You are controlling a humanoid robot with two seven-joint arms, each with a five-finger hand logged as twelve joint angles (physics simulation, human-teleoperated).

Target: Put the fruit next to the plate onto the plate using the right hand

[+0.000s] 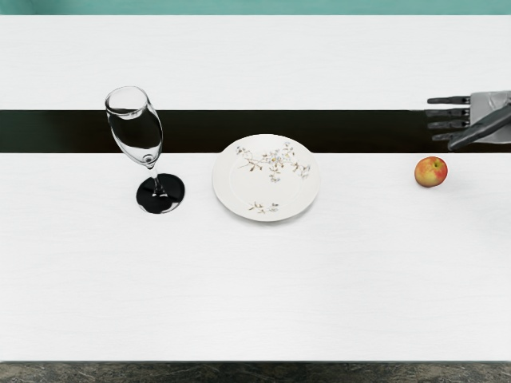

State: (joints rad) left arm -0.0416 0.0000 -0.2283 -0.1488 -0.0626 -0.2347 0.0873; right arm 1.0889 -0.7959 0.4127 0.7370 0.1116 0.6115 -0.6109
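**Apple [431,171] well apart from the plate, right hand open and clear of it**

White tabletop [255,287] fills the view, with a dark band [335,132] crossing its far part. A flower-patterned plate [231,185] sits near the centre. At the plate's 9 o'clock stands a wine glass [142,144], leaning in the picture over its dark foot. The right hand [475,120] shows at the right edge, at 1 o'clock from the apple. Its fingers [447,100] are stretched out and apart, holding nothing. The red-yellow apple rests on the tabletop at the plate's 3 o'clock.
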